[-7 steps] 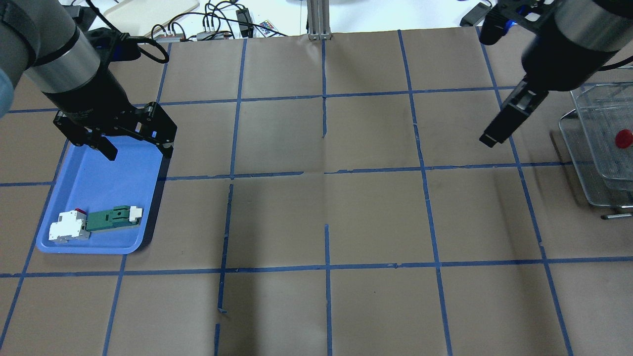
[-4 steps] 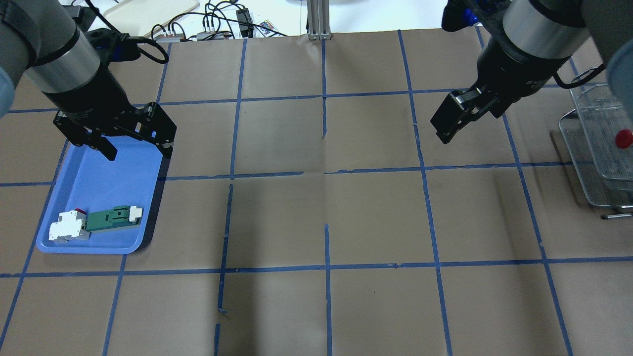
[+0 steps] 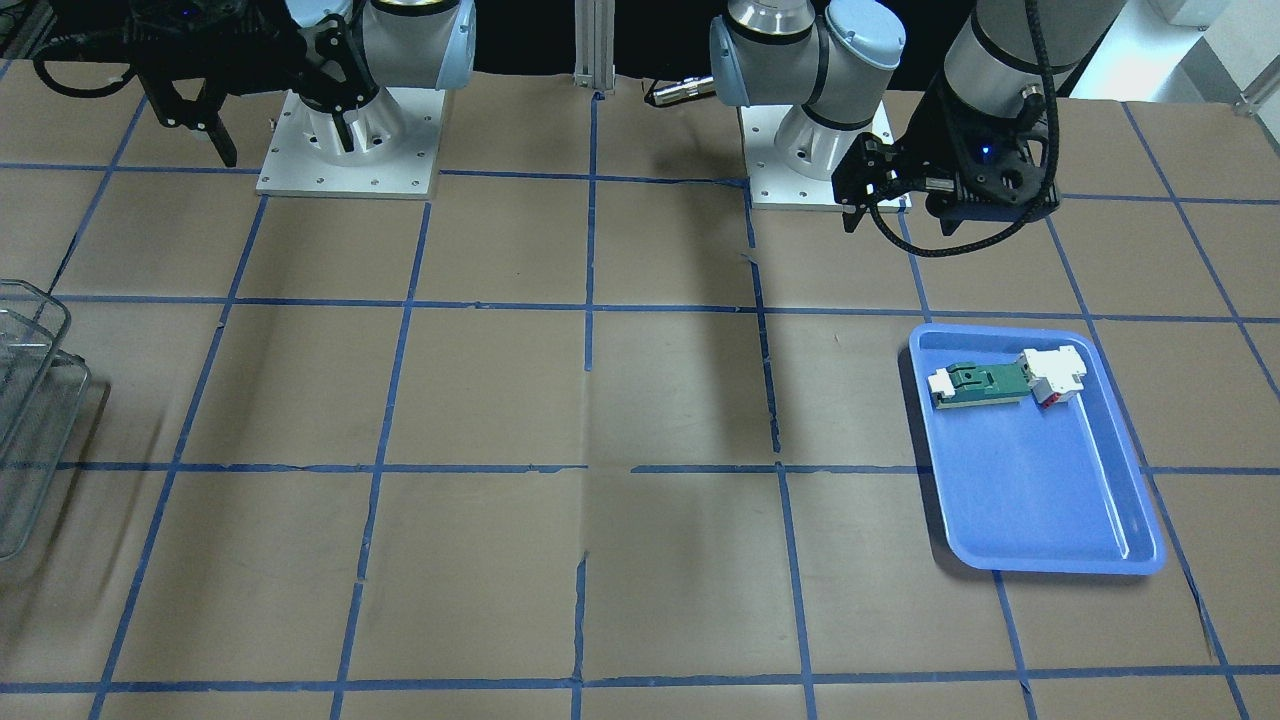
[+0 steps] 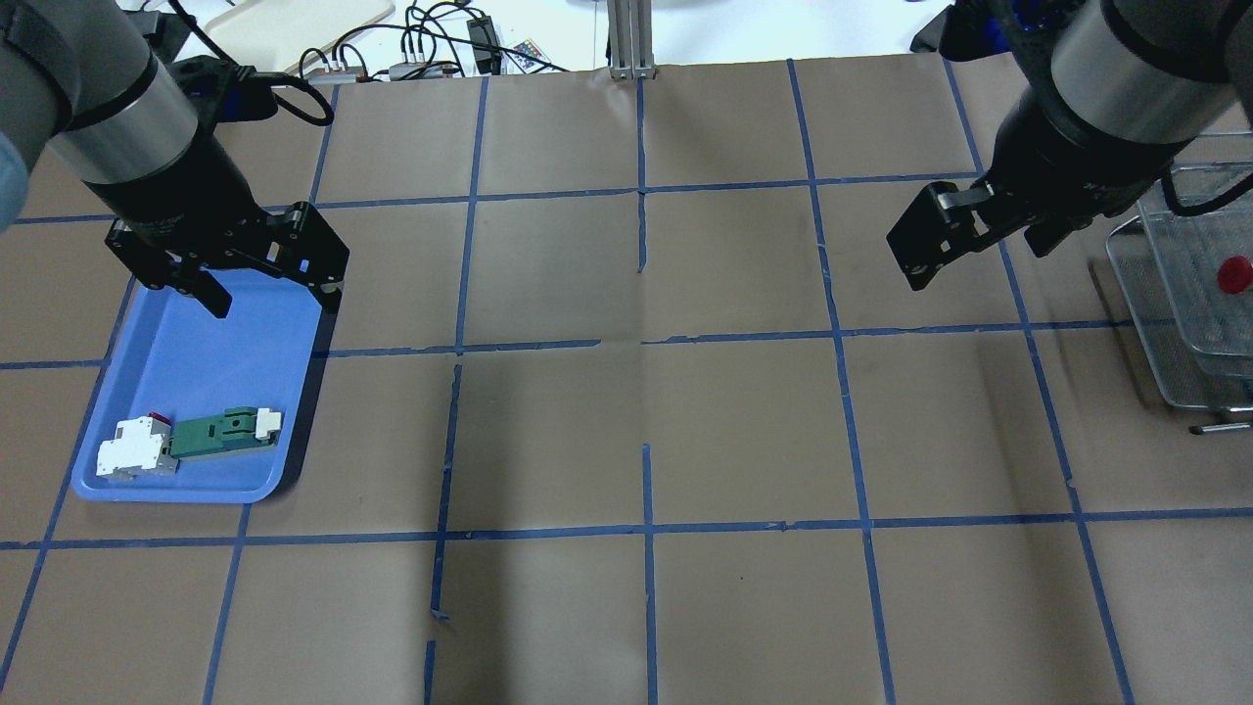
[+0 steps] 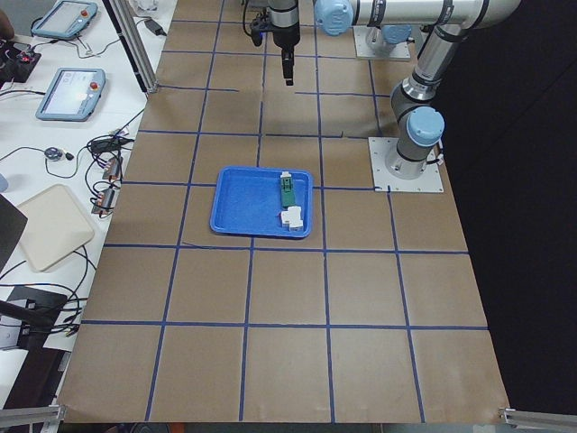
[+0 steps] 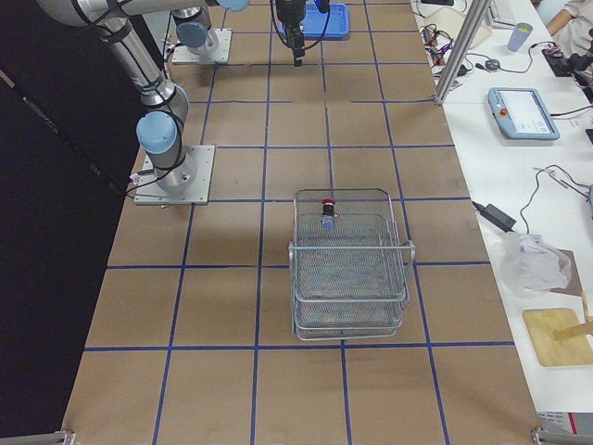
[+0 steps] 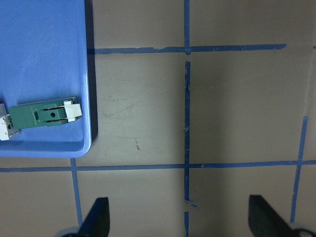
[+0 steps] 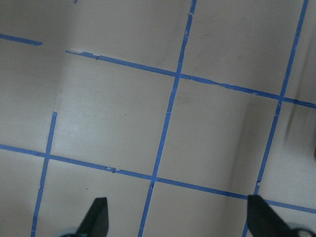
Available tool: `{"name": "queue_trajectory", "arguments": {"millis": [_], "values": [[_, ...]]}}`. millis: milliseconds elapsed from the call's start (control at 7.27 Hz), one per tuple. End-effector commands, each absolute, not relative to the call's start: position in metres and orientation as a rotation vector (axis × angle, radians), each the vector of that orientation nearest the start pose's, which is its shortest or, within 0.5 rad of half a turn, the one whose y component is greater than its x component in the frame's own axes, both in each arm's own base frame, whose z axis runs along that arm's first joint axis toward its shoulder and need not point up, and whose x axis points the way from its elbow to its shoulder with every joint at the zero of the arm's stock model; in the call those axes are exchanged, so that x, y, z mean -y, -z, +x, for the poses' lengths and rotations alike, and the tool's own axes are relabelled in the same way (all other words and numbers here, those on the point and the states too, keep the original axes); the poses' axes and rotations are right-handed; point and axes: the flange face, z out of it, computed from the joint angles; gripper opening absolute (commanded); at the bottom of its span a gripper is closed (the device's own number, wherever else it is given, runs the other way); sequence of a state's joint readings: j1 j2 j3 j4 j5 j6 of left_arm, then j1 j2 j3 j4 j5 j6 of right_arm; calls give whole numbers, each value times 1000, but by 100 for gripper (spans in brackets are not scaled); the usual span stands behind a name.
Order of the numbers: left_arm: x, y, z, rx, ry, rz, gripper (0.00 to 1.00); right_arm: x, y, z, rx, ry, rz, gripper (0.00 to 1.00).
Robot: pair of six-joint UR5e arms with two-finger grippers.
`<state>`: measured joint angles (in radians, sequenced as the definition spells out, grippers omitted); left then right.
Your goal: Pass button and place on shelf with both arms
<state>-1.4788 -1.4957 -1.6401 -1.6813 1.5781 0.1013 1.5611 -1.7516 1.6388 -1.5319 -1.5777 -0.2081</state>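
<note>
The button (image 4: 1235, 274), with its red head, lies inside the top tier of the wire shelf (image 4: 1147, 345) at the table's right end; it also shows in the exterior right view (image 6: 327, 206) near the back rim of the shelf (image 6: 350, 290). My right gripper (image 4: 979, 245) hangs open and empty above the table, to the left of the shelf; its wrist view (image 8: 177, 219) shows only bare paper and tape. My left gripper (image 4: 272, 297) is open and empty above the table, to the right of the blue tray (image 4: 201, 372).
The tray holds a green-and-white flat part (image 4: 225, 433) and a white block with a red tab (image 4: 137, 450) at its near end. Brown paper with blue tape lines covers the table. Cables and devices lie beyond the far edge (image 4: 440, 49).
My right gripper swung left away from the shelf, then came partway back to the right while turning. The button stays in the shelf. The left arm has not moved.
</note>
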Motion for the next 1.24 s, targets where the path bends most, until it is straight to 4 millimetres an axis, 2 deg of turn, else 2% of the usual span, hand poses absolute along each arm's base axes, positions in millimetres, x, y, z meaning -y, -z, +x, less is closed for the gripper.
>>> {"name": "queue_trajectory", "arguments": {"millis": [0,138,275,412,550,1100], "values": [[459,-479,-91,-3141,-164,15,100,460,-522,117,-3269,96,-122,100],[460,-479,-90,-3143,-164,12,100,460,-520,121,-3258,92,-80,100],[460,-482,-90,-3143,-152,10,100,462,-520,131,-3215,106,-102,100],[460,-481,-89,-3143,-157,0,100,471,-517,134,-3208,155,-103,100],[456,-485,-90,-3141,-143,-9,100,472,-517,138,-3169,155,-109,100],[453,-487,-90,-3138,-145,-7,100,472,-514,136,-3165,147,-102,100]]}}
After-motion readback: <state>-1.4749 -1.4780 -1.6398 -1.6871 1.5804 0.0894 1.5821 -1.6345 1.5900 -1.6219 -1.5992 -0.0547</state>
